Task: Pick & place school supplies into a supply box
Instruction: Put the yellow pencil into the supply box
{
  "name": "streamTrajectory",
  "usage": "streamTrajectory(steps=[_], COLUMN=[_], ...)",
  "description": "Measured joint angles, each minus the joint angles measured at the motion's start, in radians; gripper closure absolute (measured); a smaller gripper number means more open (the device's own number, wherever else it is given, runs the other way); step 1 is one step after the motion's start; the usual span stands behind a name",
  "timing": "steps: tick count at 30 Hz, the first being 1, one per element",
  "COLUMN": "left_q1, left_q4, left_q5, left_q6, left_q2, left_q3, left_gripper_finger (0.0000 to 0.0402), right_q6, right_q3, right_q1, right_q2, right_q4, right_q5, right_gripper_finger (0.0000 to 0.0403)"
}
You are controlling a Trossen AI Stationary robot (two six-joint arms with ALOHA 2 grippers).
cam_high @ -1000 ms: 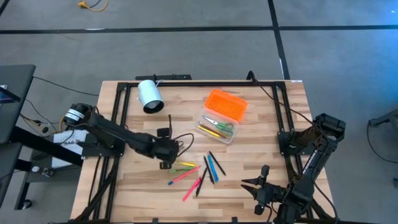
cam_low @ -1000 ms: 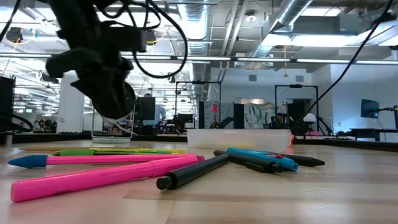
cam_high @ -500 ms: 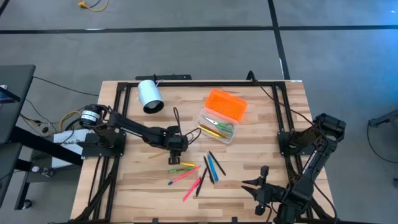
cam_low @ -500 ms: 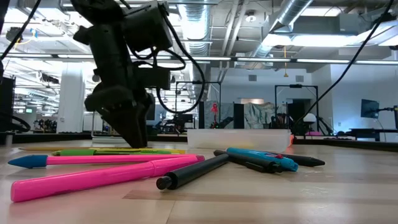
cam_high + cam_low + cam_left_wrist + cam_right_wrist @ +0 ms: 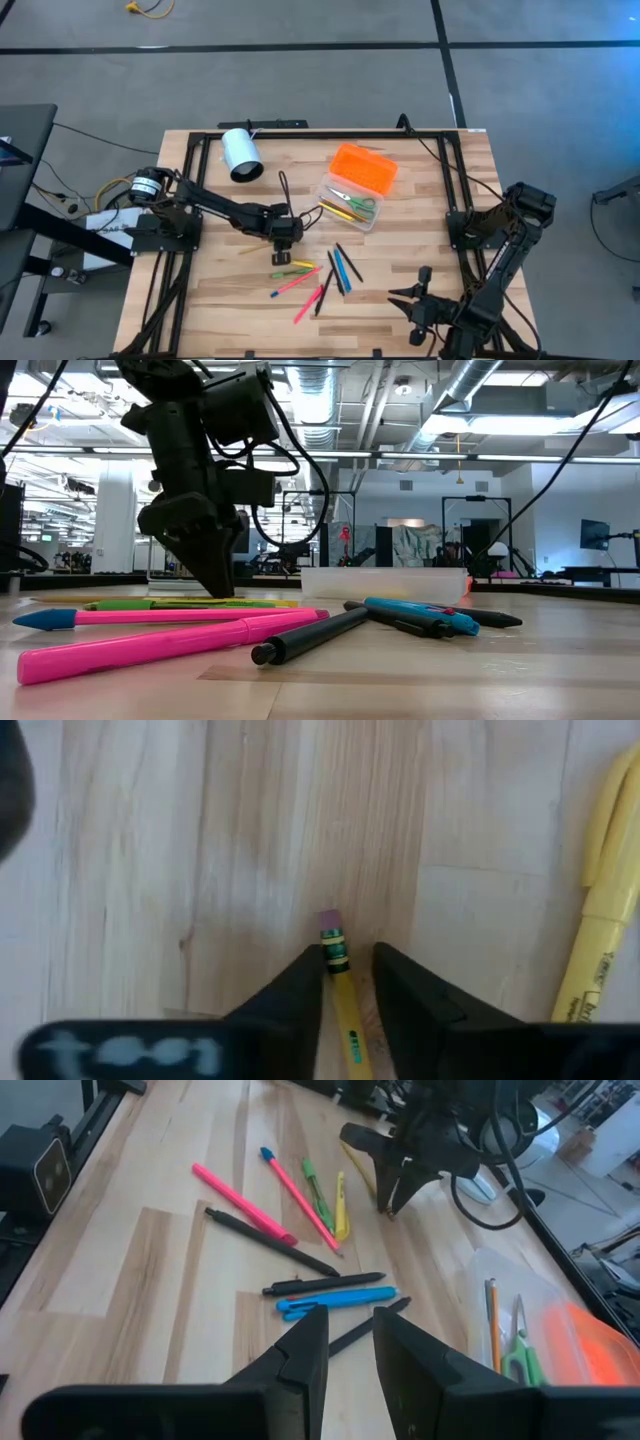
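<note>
1. The wooden table carries everything; the supply box sits toward its far middle and serves as the landmark here.
2. The left arm reaches from the table's left side, and the left gripper points down at the tabletop just on the near-left side of the box.
3. The right arm waits folded at the table's near-right corner, well apart from the box; the right gripper has its fingers apart with nothing between them.
4. A white cylinder lies on its side to the far left of the box.
5. The box stands open, orange lid on its far side, green-handled scissors and pencils in the clear base.
6. Loose pens, pink, blue, black and yellow, lie scattered on the near side of the box.
7. In the left wrist view, the left gripper's fingers stand on either side of a yellow pencil, close against it near the eraser end, on the table.
</note>
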Motion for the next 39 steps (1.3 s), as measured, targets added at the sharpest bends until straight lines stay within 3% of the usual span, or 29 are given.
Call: streamTrajectory(steps=[6, 12, 31, 39], left_q1=[-0.004, -0.031, -0.259, -0.255], left_q4=[-0.005, -0.031, -0.084, -0.127], left_q5=[0.003, -0.022, -0.365, -0.321], left_q6=[-0.006, -0.001, 0.044, 0.003], left_q2=[0.001, 0.001, 0.006, 0.005], left_q3=[0.000, 0.000, 0.058, 0.088], left_gripper_finger=[0.0392, 0.0393, 0.0398, 0.0400], right_q6=[0.000, 0.000, -0.018, -0.018], right_q3=[0.000, 0.000, 0.000, 0.000], right_q1=[-0.008, -0.007, -0.055, -0.075], right_q2=[0.000, 0.000, 0.000, 0.000], right_q4=[0.000, 0.000, -0.002, -0.002], right_q5=[-0.001, -0.001, -0.001, -0.026], right_gripper_finger=[0.0326, 0.0326, 0.0326, 0.0326])
